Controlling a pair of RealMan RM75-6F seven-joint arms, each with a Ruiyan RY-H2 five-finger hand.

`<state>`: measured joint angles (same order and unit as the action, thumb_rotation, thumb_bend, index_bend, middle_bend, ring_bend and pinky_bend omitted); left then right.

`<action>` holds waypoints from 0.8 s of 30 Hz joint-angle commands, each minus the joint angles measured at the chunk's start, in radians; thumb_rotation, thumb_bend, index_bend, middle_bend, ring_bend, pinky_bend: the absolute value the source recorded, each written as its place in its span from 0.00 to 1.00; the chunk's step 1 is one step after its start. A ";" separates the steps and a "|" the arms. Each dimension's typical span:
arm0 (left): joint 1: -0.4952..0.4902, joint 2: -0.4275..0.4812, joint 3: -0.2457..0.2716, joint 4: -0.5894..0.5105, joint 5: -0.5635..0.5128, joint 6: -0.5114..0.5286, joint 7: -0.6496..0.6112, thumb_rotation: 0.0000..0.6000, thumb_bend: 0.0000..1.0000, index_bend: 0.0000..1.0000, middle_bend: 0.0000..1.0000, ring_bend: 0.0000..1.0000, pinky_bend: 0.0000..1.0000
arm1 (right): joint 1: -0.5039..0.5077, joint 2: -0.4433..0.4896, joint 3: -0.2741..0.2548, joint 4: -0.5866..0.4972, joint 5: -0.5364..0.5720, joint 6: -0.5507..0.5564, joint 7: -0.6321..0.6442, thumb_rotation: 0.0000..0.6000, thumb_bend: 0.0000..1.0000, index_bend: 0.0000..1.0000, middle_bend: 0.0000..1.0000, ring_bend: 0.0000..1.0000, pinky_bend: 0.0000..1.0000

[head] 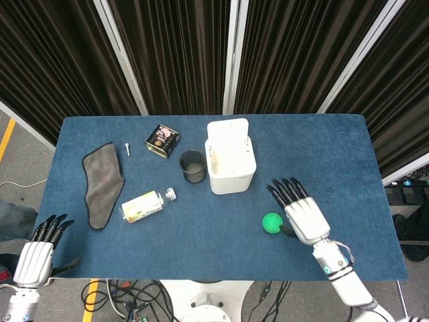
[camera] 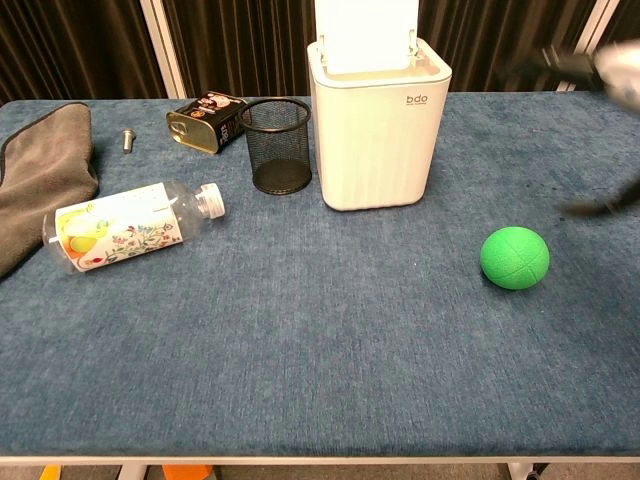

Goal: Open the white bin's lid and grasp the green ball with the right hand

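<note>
The white bin [head: 230, 168] [camera: 378, 140] stands mid-table with its lid [head: 228, 131] [camera: 366, 35] swung up and standing open at the back. The green ball [head: 271, 223] [camera: 514, 257] lies on the blue cloth to the front right of the bin. My right hand [head: 301, 209] hovers just right of the ball, fingers spread, holding nothing; in the chest view only a blurred part of it [camera: 600, 70] shows at the right edge. My left hand [head: 37, 251] hangs off the table's front left corner, fingers apart and empty.
A black mesh cup [head: 192, 166] stands left of the bin, with a small tin [head: 162, 139] and a bolt [head: 127, 149] behind it. A plastic bottle [head: 147, 204] lies on its side beside a grey cloth [head: 104, 182].
</note>
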<state>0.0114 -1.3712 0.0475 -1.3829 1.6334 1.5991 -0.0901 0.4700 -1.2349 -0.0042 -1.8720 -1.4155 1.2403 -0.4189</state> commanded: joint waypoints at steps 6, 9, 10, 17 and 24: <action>-0.004 0.001 0.001 -0.018 -0.003 -0.013 0.028 1.00 0.10 0.19 0.10 0.03 0.13 | -0.025 -0.044 -0.053 0.110 0.040 -0.120 0.051 1.00 0.08 0.00 0.06 0.00 0.01; -0.003 0.004 -0.002 -0.023 -0.015 -0.017 0.028 1.00 0.10 0.19 0.10 0.03 0.13 | 0.002 -0.068 -0.035 0.103 0.101 -0.174 -0.017 1.00 0.08 0.00 0.05 0.00 0.05; -0.002 0.004 -0.002 -0.023 -0.016 -0.017 0.027 1.00 0.10 0.19 0.10 0.03 0.13 | 0.014 -0.080 -0.026 0.101 0.127 -0.193 -0.050 1.00 0.09 0.00 0.05 0.00 0.07; 0.001 0.001 0.000 -0.009 -0.024 -0.022 0.015 1.00 0.10 0.19 0.10 0.03 0.13 | 0.059 -0.145 0.008 0.112 0.221 -0.226 -0.180 1.00 0.19 0.10 0.14 0.05 0.38; 0.005 -0.005 0.004 0.009 -0.025 -0.021 -0.001 1.00 0.10 0.19 0.10 0.03 0.13 | 0.074 -0.176 0.013 0.113 0.261 -0.224 -0.227 1.00 0.30 0.47 0.33 0.29 0.64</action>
<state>0.0162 -1.3757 0.0511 -1.3751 1.6082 1.5771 -0.0907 0.5409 -1.4064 0.0081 -1.7591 -1.1603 1.0176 -0.6410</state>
